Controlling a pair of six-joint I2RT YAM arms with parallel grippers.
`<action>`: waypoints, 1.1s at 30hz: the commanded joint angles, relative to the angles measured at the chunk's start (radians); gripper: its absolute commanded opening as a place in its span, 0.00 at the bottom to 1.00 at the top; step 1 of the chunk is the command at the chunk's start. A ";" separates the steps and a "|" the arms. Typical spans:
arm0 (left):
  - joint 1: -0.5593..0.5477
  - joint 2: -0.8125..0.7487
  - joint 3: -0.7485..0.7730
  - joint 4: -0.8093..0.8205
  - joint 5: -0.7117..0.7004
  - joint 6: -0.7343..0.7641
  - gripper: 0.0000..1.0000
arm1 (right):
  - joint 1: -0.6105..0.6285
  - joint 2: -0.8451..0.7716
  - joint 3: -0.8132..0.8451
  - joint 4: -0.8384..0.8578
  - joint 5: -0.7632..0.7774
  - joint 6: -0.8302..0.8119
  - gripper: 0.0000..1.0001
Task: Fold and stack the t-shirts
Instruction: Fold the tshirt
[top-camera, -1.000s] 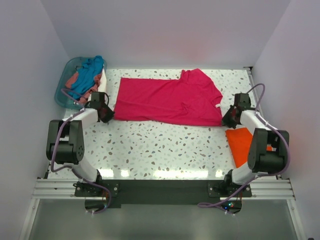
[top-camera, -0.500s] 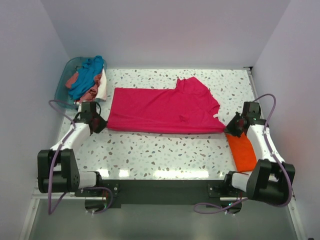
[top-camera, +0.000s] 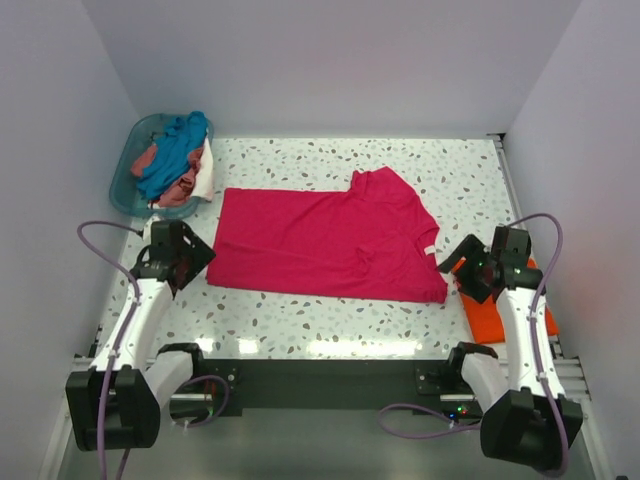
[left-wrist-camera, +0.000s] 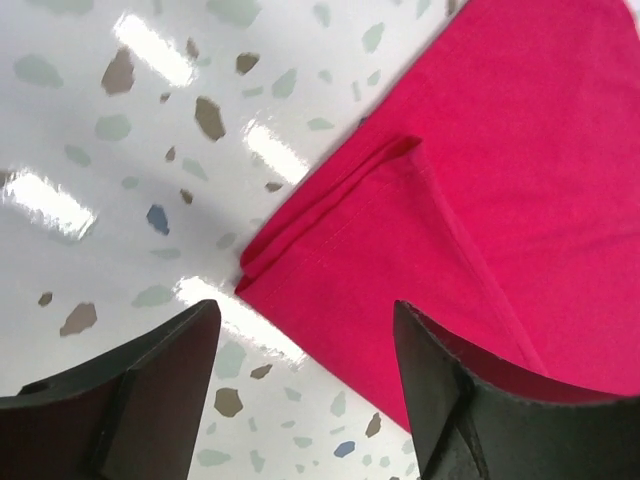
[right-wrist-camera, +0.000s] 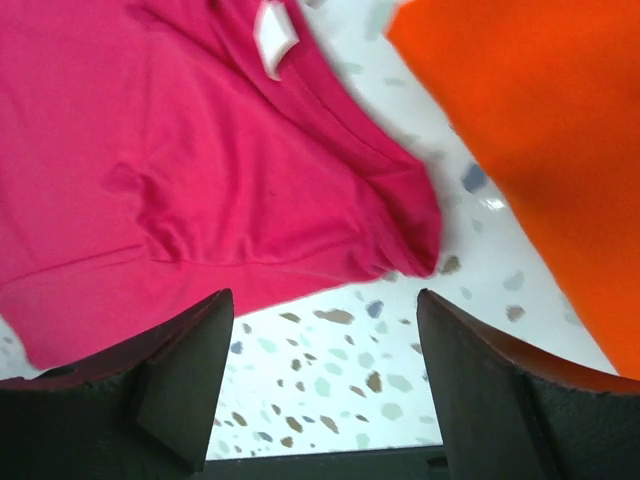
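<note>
While spread flat mid-table, pink shirt (top-camera: 325, 243) runs nine to three. Left gripper (left-wrist-camera: 300, 370) at nine, right gripper (right-wrist-camera: 325, 370) at three, both spread, empty; equally near, apparently.

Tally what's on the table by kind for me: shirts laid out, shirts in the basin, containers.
Shirts laid out on the table: 2, the magenta-pink t-shirt and the orange t-shirt
Bunched garments in the basin: 3 colours show, teal, salmon, white; exact count unclear
Containers: 1, the teal basin
Total: 6 at least
</note>
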 joint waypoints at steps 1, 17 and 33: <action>0.006 0.042 0.111 0.093 0.007 0.088 0.74 | -0.003 0.083 0.088 0.129 -0.143 -0.031 0.77; -0.127 0.886 0.847 0.193 -0.113 0.324 0.52 | 0.230 0.937 0.821 0.376 0.095 -0.223 0.58; -0.158 1.180 1.056 0.175 -0.228 0.335 0.49 | 0.264 1.380 1.212 0.279 0.142 -0.333 0.53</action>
